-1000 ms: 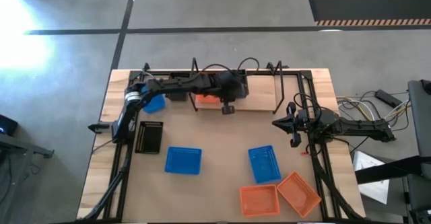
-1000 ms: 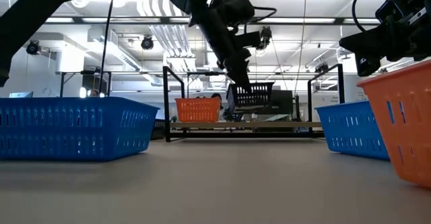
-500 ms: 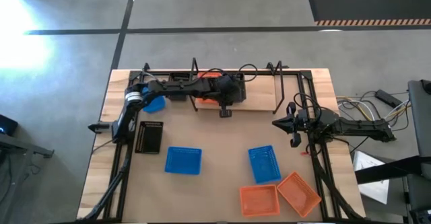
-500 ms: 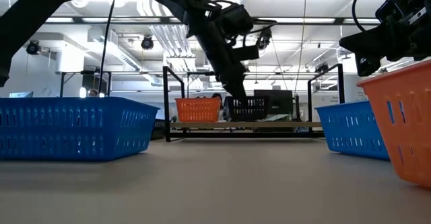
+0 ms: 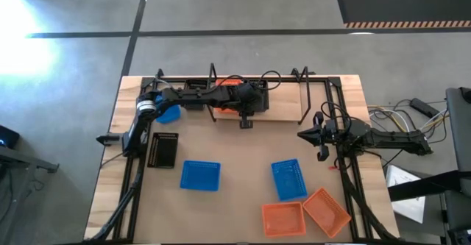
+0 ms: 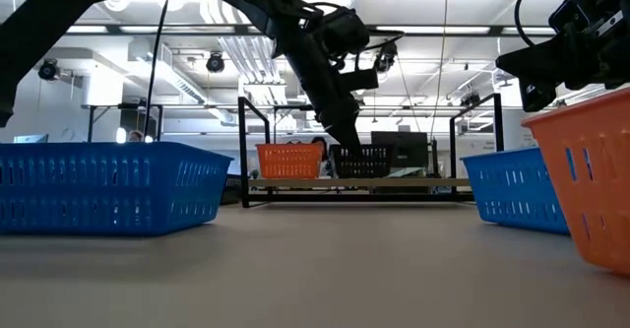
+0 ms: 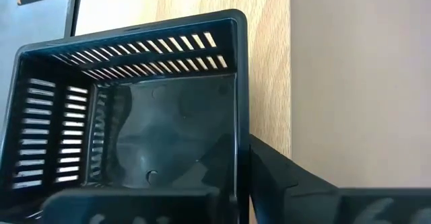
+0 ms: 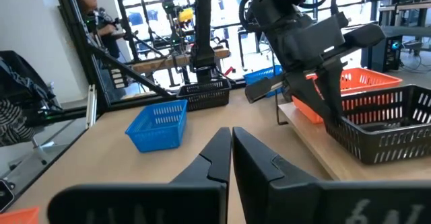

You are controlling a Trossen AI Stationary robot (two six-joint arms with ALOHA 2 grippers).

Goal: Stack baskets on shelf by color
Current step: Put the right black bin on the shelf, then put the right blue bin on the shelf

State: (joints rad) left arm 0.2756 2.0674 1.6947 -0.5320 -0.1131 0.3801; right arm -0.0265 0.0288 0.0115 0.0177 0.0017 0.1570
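Note:
My left gripper (image 5: 248, 109) reaches along the shelf (image 5: 285, 104) and is shut on a black basket (image 6: 369, 161), which sits on the plank beside an orange basket (image 6: 288, 161). In the high view the arm hides most of the black basket. A blue basket (image 5: 169, 114) stands at the shelf's left end. On the table rest a second black basket (image 5: 163, 149), two blue baskets (image 5: 200, 175) (image 5: 288, 179) and two orange baskets (image 5: 283, 217) (image 5: 326, 210). My right gripper (image 5: 321, 137) waits shut above the table's right side. My left gripper holds the black basket by one side wall (image 7: 240, 109), with one finger (image 7: 276, 173) outside the wall and the other inside the basket. The fingers come from above, slanting down (image 8: 326, 99). The basket stands upright with its bottom on the shelf plank (image 6: 295, 182).
Black wire posts (image 5: 305, 98) rise along the shelf and frame the table's far side. Open tabletop lies in the middle between the loose baskets (image 5: 243, 153). A person (image 8: 87, 9) shows in the room beyond the table.
My left gripper has moved down and slightly toward the table's left, keeping its hold. The black basket, lifted and tilted above the shelf a second ago, has come down level onto the plank next to the orange basket.

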